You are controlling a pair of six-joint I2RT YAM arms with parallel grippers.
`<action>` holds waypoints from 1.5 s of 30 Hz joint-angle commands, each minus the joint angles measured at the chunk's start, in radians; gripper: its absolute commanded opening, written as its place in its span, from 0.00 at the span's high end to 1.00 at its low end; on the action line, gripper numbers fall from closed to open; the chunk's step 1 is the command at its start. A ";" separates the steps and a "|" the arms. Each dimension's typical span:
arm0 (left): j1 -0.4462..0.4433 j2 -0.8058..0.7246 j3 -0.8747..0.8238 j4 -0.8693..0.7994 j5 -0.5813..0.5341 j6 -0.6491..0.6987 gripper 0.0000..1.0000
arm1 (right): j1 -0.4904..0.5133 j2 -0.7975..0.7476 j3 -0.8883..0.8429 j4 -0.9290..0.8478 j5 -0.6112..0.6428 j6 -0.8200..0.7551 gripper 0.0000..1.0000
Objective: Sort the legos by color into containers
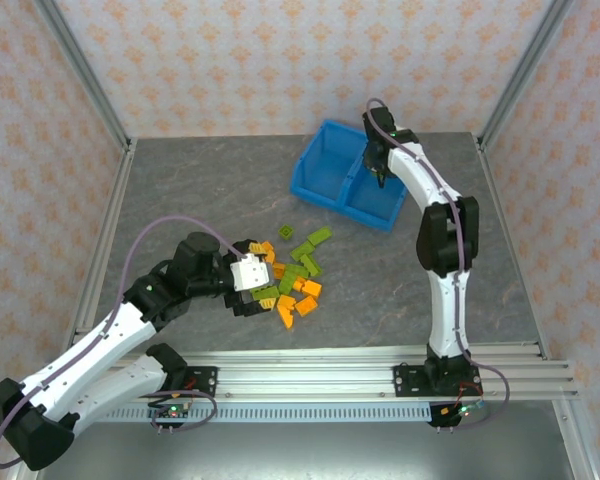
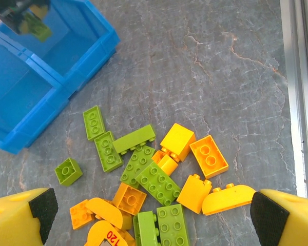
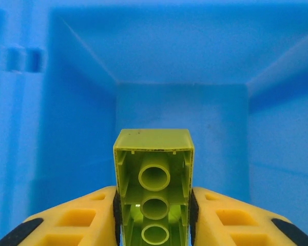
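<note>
Legos (image 2: pixel 143 174): one green brick (image 3: pixel 154 148) held by right end effector (image 3: pixel 153 200); left end effector (image 2: pixel 154 212) wide.

Tabletop (image 1: pixel 210 195): grey, marbled-stone finish. One blue bin (image 1: pixel 328 165) with two compartments sits toward the far edge, right of centre. Loose legos (image 1: pixel 298 272), orange and lime green, lie clustered nearer the front, apart from the bin. A single green brick (image 1: pixel 286 231) lies just off the cluster, bin side.

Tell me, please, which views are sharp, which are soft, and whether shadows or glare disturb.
Top external: even light, sharp, only faint shadows on the table. Left wrist: the bricks are sharp, the near fingers slightly soft. Right wrist: the green brick is sharp, the bin behind soft, no glare.
</note>
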 commanded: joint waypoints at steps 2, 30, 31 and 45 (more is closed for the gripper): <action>-0.004 -0.016 -0.010 0.033 -0.019 -0.016 0.00 | -0.003 0.026 0.085 -0.078 -0.039 0.015 0.59; -0.004 0.016 0.034 -0.065 0.061 0.049 0.00 | 0.355 -0.285 -0.436 -0.099 -0.177 0.561 0.26; -0.004 0.013 0.032 -0.065 0.053 0.049 0.00 | 0.362 -0.251 -0.402 -0.112 -0.170 0.553 0.25; -0.004 -0.004 0.021 -0.056 0.042 0.056 0.00 | 0.381 -0.073 -0.335 -0.105 -0.125 0.551 0.32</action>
